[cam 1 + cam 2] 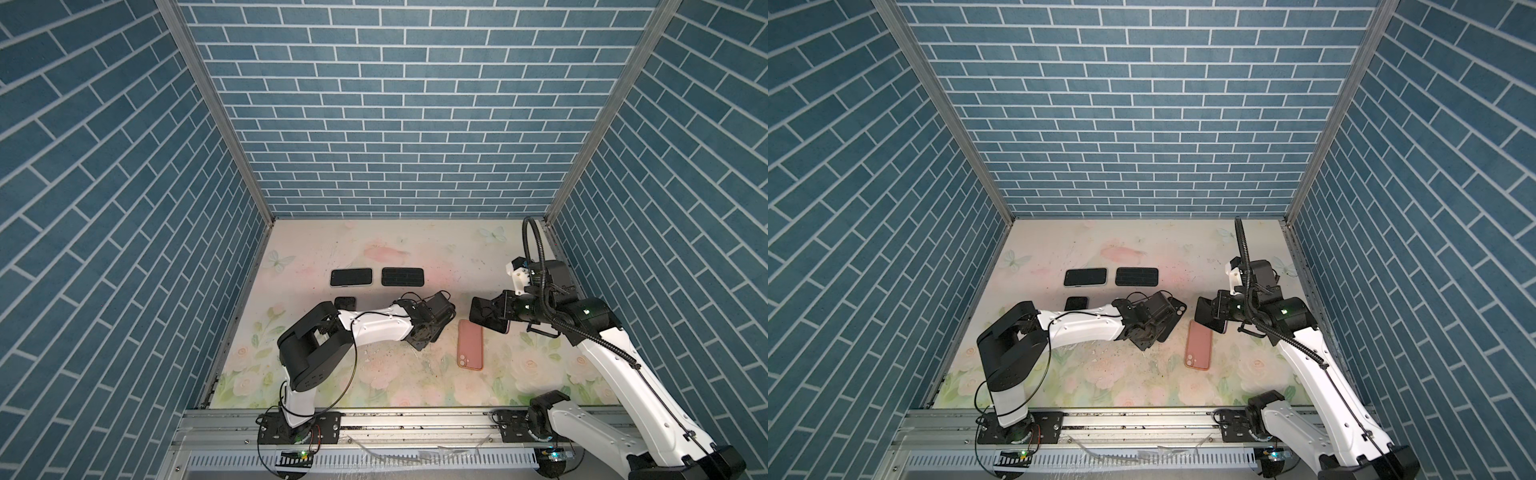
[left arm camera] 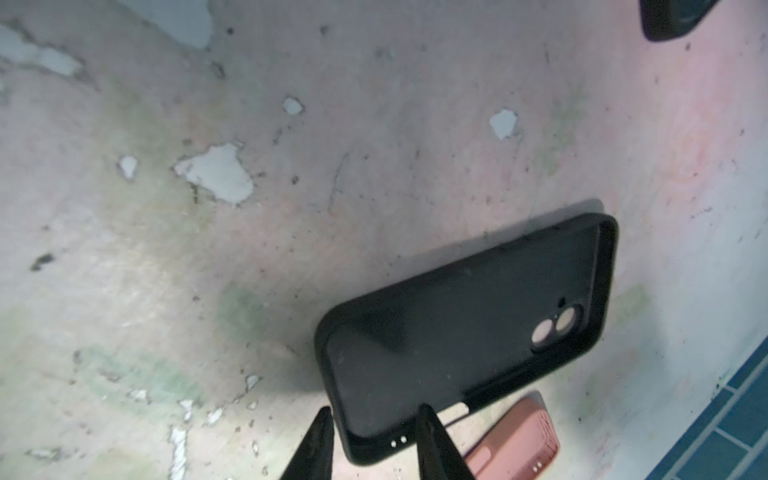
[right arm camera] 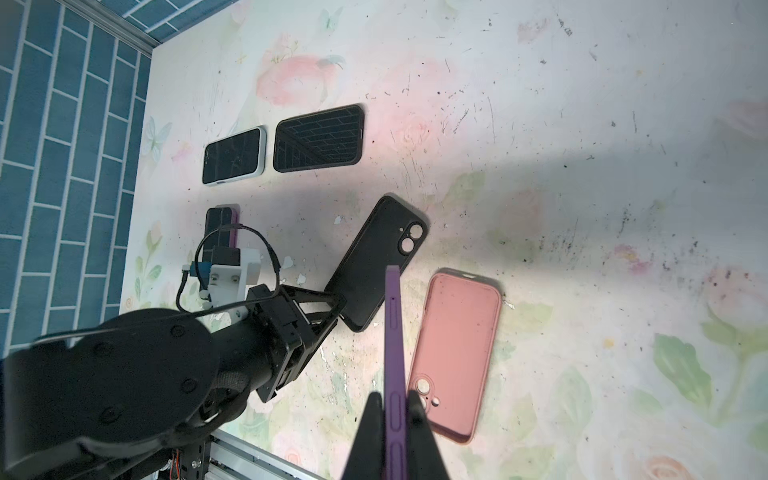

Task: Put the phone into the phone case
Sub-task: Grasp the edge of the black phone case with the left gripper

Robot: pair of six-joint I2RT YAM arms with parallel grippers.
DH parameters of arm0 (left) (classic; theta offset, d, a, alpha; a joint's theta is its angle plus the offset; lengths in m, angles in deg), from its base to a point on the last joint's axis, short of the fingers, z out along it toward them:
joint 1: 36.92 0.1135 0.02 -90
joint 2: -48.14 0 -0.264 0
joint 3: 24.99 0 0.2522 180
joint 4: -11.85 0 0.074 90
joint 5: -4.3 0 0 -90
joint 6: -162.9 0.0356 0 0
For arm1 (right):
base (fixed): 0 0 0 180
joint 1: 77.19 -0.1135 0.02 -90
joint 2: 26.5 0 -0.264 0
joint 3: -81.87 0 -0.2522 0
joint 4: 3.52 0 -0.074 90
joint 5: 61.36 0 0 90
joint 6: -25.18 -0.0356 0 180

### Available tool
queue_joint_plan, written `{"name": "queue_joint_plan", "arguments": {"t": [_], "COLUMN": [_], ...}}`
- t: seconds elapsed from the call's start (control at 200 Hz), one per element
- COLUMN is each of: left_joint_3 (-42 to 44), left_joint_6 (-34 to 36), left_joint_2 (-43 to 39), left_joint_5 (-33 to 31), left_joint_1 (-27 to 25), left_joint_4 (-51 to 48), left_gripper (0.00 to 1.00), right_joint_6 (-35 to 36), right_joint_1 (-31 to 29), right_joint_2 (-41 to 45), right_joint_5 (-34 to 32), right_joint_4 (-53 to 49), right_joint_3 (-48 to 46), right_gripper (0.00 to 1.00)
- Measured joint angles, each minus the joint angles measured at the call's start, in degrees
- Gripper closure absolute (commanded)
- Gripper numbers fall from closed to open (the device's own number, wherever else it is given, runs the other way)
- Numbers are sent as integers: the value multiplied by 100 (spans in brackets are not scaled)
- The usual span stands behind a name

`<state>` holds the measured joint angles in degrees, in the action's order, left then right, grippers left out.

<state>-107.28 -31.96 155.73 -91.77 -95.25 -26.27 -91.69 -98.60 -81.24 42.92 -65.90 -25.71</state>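
My right gripper (image 3: 392,395) is shut on a phone (image 3: 392,332) with a purple side, held on edge above the table. In both top views its dark face (image 1: 482,311) points toward the left arm. A black phone case (image 2: 465,332) lies open side up on the table, its camera hole (image 3: 411,239) at the far end. My left gripper (image 2: 374,409) stands at the case's near corner, one finger outside its short edge and the other over its inside. The jaws are apart; I cannot tell if they press it. In a top view the wrist hides most of the case (image 1: 1177,311).
An empty pink case (image 1: 470,344) lies just right of the black one, under the held phone. A white-edged phone (image 1: 351,277) and a dark-cased phone (image 1: 402,276) lie side by side farther back. Another phone (image 1: 345,302) shows partly behind the left arm. Blue brick walls enclose the floral table (image 1: 374,374).
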Motion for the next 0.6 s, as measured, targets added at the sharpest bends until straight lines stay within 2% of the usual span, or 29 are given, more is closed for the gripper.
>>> {"name": "queue_joint_plan", "arguments": {"t": [0.2, 0.33, 0.415, 0.6], "left_joint_3": [-4, -15, -59, -136], "left_joint_6": [-297, -358, -358, -127], "left_joint_2": [96, 118, 160, 212], "left_joint_5": [-101, -146, -170, -254], "left_joint_1": [2, 35, 70, 192], "left_joint_4": [-136, -195, -236, -479], "left_gripper": [67, 77, 80, 93], "right_joint_6": [72, 125, 129, 136], "right_joint_1": [0, 0, 0, 0], "right_joint_2": [9, 11, 15, 28], "right_joint_5": [-20, -20, -17, -17], "right_joint_4": [-184, -291, -339, -426], "right_joint_3": [90, 90, 90, 227], "right_gripper": [100, 100, 100, 100]}}
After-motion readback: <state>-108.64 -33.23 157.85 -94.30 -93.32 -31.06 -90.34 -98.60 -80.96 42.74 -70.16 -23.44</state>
